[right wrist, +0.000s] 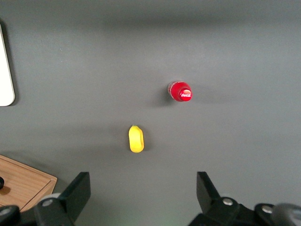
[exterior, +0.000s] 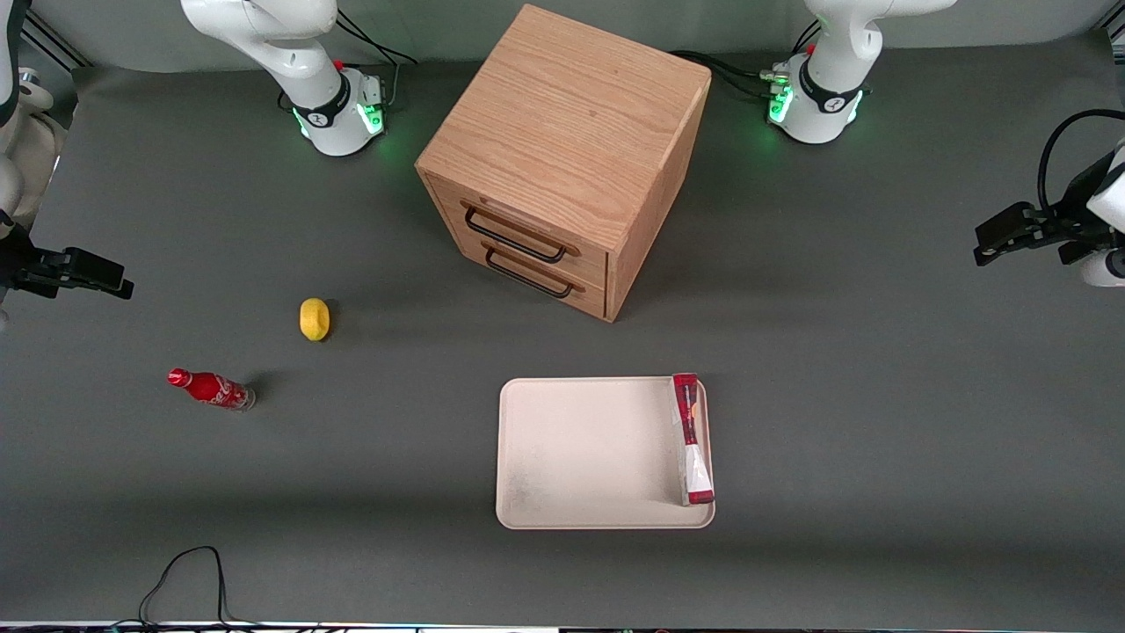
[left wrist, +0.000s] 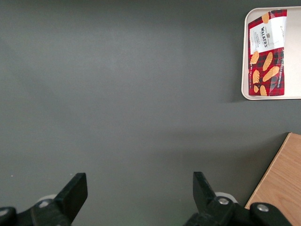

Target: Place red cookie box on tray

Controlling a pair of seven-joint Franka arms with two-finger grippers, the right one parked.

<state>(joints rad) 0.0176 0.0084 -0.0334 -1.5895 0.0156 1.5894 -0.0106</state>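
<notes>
The red cookie box (exterior: 692,440) lies in the cream-white tray (exterior: 589,453), along the rim at the working arm's end, its long side running toward the front camera. In the left wrist view the box (left wrist: 267,52) shows its printed face, with the tray (left wrist: 293,56) under it. My left gripper (exterior: 989,244) hovers far off at the working arm's end of the table, well away from the tray and farther from the front camera than it. In the left wrist view the gripper (left wrist: 138,188) is open and empty over bare grey table.
A wooden two-drawer cabinet (exterior: 562,158) stands farther from the front camera than the tray; its corner shows in the left wrist view (left wrist: 282,179). A yellow lemon (exterior: 314,318) and a red soda bottle (exterior: 211,389) sit toward the parked arm's end. A black cable (exterior: 185,571) lies near the front edge.
</notes>
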